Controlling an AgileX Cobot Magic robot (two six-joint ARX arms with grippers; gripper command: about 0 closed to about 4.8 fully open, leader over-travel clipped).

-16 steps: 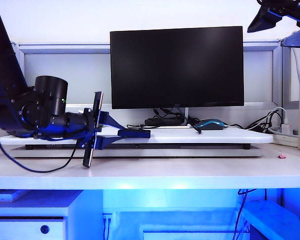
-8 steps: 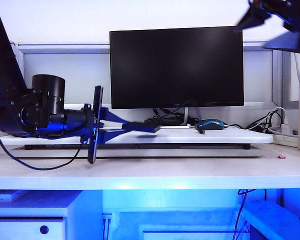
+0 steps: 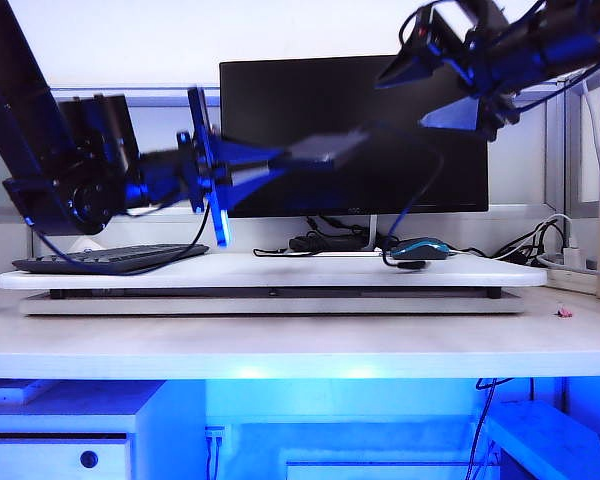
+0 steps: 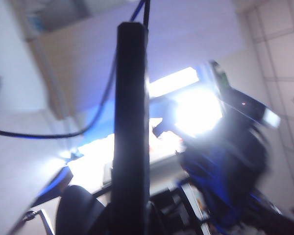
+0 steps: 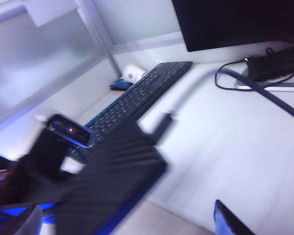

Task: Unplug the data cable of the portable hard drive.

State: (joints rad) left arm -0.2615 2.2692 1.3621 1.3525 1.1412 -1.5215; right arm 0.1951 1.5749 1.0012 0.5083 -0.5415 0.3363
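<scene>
The portable hard drive (image 3: pixel 325 146), a small flat dark box with a ribbed casing, is held up in the air in front of the wide black monitor (image 3: pixel 353 133), clamped between the fingers of the left gripper (image 3: pixel 280 158), which reaches in level from the left of the exterior view. The thin black data cable (image 3: pixel 417 196) hangs from the drive's far end in a loop down towards the raised white desk board (image 3: pixel 270 272).

The right gripper (image 3: pixel 435 85) hangs just above and to the right of the drive, its jaws spread wide with nothing between them.

The right wrist view alone shows the ribbed top of the drive (image 5: pixel 117 171) from above, blurred, with the cable (image 5: pixel 264 93) sweeping across the board. It also shows the black keyboard (image 5: pixel 137 100) lying flat beside a small white round object (image 5: pixel 134 74). The left wrist view shows the drive (image 4: pixel 131 127) edge-on as a dark upright slab, with the cable (image 4: pixel 95 112) curving off its end and the right arm (image 4: pixel 230 161) blurred behind.

A blue-and-black mouse (image 3: pixel 420 248) sits on the board under the monitor. White power cords (image 3: pixel 565 255) lie at the far right, and grey partition panels (image 3: pixel 130 150) stand behind.
</scene>
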